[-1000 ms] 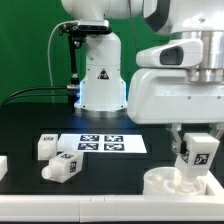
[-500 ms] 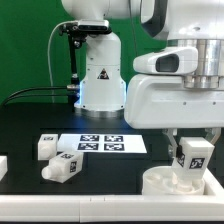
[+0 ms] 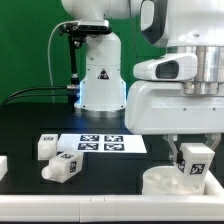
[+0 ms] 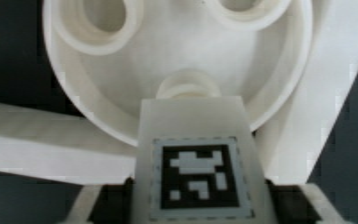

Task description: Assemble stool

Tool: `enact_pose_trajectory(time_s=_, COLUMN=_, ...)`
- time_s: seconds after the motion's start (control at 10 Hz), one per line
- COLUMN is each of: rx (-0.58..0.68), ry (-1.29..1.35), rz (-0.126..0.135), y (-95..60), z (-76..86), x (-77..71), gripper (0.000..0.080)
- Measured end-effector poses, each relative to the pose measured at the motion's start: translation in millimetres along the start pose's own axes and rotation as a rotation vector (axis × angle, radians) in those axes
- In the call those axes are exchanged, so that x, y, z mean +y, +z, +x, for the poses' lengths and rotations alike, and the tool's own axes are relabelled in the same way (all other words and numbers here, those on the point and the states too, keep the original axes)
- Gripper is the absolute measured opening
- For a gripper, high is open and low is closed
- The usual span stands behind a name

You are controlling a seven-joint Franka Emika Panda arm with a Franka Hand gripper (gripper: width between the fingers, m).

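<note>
Lower right of the frame: the claw [image 3: 193, 150], pinching a leg [image 3: 196, 162] upright at the seat [image 3: 158, 182]; best kept plumb and centred over the nearest socket [image 4: 190, 88] before pressing.

Clear lane: bare black table [image 3: 130, 168] in front of the flat marker board [image 3: 100, 143], between the front loose leg [image 3: 63, 166] and the seat [image 3: 160, 183]. Exterior view's right is blocked: the arm [image 3: 175, 95] hangs low there, its gripper [image 3: 194, 150] clamped on the held leg [image 3: 192, 166] right over the seat. Rear closed by the robot base [image 3: 100, 75] and cables [image 3: 40, 92]; the rear loose leg [image 3: 47, 147] sits just beside the front one, crowding the exterior view's left.
</note>
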State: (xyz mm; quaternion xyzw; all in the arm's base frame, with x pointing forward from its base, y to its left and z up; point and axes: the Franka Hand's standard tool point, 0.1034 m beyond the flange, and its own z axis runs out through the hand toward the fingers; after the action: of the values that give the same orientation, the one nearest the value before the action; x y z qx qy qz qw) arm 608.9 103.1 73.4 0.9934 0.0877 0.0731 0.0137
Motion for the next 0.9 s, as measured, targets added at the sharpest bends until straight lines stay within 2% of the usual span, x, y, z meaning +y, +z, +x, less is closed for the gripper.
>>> enact_pose_trajectory(time_s=0.6, rx=0.038, ry=0.001, rz=0.0, y=0.7, z=1.9, x=0.1, gripper=0.0334)
enact_pose_trajectory(time_s=0.7, rx=0.038, ry=0.001, rz=0.0, y=0.7, z=1.9, x=0.1, gripper=0.0512)
enact_pose_trajectory(time_s=0.8, rx=0.038, ry=0.001, rz=0.0, y=0.8, z=1.9, x=0.2, gripper=0.0512)
enact_pose_trajectory(time_s=0.9, rx=0.038, ry=0.001, rz=0.0, y=0.8, z=1.9, x=0.1, gripper=0.0617)
